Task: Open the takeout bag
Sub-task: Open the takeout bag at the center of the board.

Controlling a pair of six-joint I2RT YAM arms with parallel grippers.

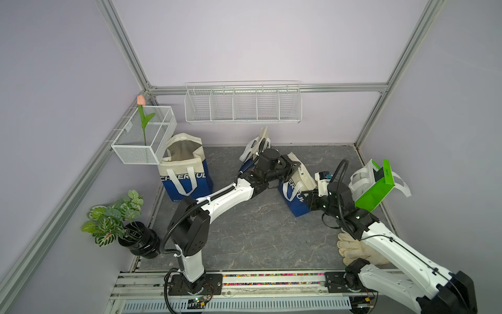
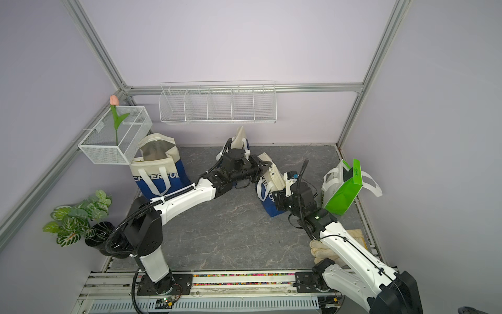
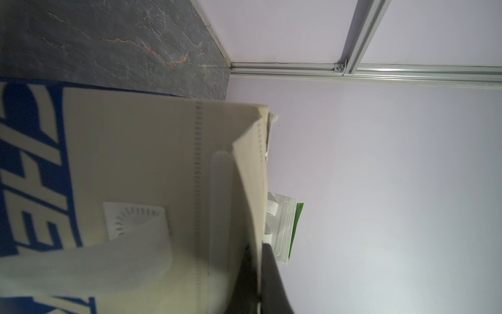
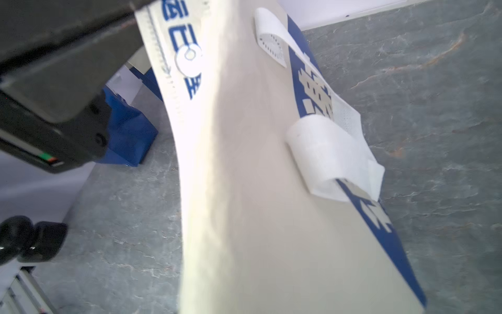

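On veined grey slab (image 1: 244, 231): flattened cream-blue nonwoven takeout bag (image 1: 297, 190).

The takeout bag (image 1: 294, 194) sits on the desk (image 1: 244, 231), right of centre, with the left tool (image 1: 297, 164) at its top rim and the right tool (image 1: 306, 196) against its near right side. The left bag (image 1: 184, 174) stands at the rear left, beside a basket (image 1: 135, 155) on the left wall that holds a tulip (image 1: 145, 121). The rear bag (image 1: 258, 141) leans at the back wall, below a rack (image 1: 243, 104). The right bag (image 1: 375, 190) stands at the right edge, with gloves (image 1: 350, 250) before it. A plant (image 1: 114, 217) sits front left.
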